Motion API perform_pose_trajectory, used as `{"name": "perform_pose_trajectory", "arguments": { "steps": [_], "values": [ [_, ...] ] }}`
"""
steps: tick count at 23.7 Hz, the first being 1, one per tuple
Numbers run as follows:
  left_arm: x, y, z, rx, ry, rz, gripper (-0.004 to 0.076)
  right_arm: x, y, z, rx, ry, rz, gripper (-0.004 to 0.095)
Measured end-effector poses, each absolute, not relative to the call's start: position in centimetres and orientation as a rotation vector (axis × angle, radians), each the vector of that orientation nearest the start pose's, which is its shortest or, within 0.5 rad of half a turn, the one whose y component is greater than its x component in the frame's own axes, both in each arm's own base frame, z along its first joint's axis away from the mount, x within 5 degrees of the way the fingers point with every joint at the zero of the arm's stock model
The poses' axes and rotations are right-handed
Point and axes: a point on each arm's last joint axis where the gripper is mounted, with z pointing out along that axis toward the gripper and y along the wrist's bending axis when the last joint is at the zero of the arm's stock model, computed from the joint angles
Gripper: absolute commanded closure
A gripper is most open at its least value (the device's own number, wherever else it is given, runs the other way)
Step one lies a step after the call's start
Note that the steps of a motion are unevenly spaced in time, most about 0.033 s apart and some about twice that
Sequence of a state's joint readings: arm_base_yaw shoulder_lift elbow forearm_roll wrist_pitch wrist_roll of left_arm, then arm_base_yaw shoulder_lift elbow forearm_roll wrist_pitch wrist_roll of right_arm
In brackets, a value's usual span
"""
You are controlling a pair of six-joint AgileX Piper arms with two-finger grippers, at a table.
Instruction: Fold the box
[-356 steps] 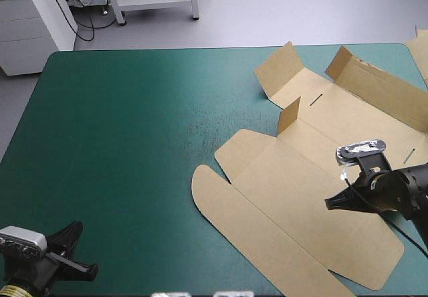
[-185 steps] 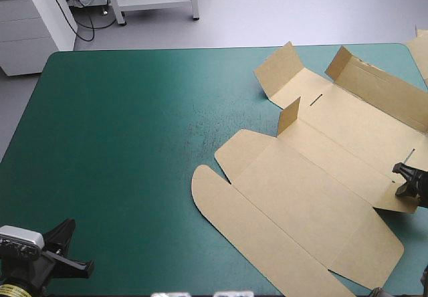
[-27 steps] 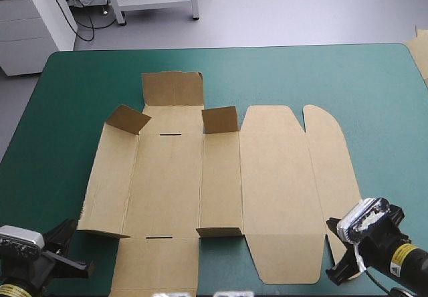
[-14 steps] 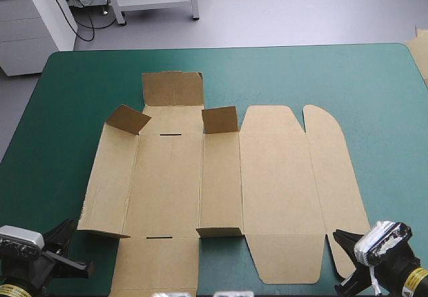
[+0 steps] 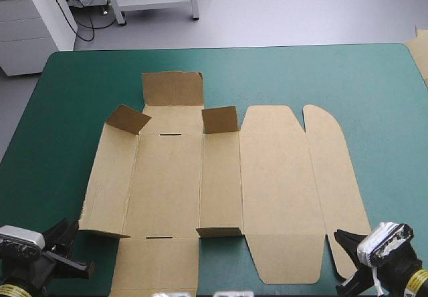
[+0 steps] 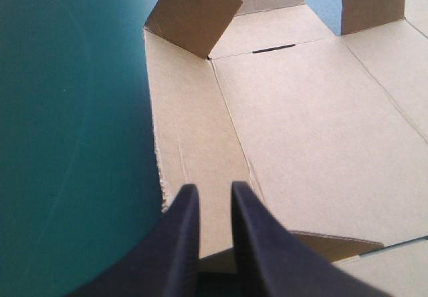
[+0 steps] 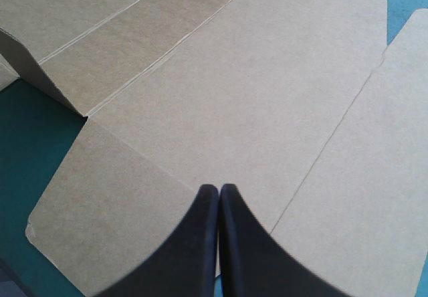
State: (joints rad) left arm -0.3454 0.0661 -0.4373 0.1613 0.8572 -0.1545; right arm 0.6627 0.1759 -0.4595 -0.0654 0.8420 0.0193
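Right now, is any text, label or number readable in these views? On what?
No text reads clearly in any view.
box: plain brown board, no print.
left wrist label: yellow, dark marks too small to read.
right wrist label: yellow, too small to read.

The brown box [image 5: 267, 176], a flat cut sheet of board, earlier lay askew at the table's far right and now lies square across the middle. The black-fingered right gripper [image 7: 219, 190], earlier over the box's right part, has drawn back to the near right corner.
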Motion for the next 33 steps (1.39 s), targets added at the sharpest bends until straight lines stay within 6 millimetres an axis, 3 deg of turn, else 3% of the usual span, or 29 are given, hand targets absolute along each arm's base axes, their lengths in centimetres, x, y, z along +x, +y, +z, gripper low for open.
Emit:
{"name": "perform_pose_trajectory", "arguments": {
  "steps": [2, 4, 19, 23, 26, 29, 33],
  "values": [
    [2.2, 0.4, 27.6, 0.213, 1.951, -0.139, 0.024, 3.1, 1.8, 28.1, -0.664, 1.948, 0.349, 0.0926],
    [2.2, 0.4, 27.6, 0.214, 1.951, -0.139, 0.0181, 3.1, 1.8, 28.0, -0.664, 1.949, 0.348, 0.0926],
    [2.2, 0.4, 27.7, 0.214, 1.949, -0.138, 0.0197, 3.1, 1.8, 27.9, -0.665, 1.951, 0.348, 0.0926],
    [2.1, 0.5, 30.0, 0.229, 1.942, -0.125, 0.0197, 3.1, 1.8, 27.9, -0.665, 1.951, 0.348, 0.0926],
    [3.6, 0.0, 32.7, 0.238, 2.062, -0.096, 0.0197, 3.1, 1.8, 27.9, -0.665, 1.951, 0.348, 0.0926],
    [6.6, -1.0, 34.8, 0.267, 2.242, -0.046, 0.0197, 3.1, 1.8, 27.9, -0.665, 1.951, 0.348, 0.0926],
    [11.0, -2.5, 36.1, 0.302, 2.454, 0.017, 0.0197, 3.1, 1.8, 27.9, -0.665, 1.952, 0.348, 0.0926]
  ]
}}
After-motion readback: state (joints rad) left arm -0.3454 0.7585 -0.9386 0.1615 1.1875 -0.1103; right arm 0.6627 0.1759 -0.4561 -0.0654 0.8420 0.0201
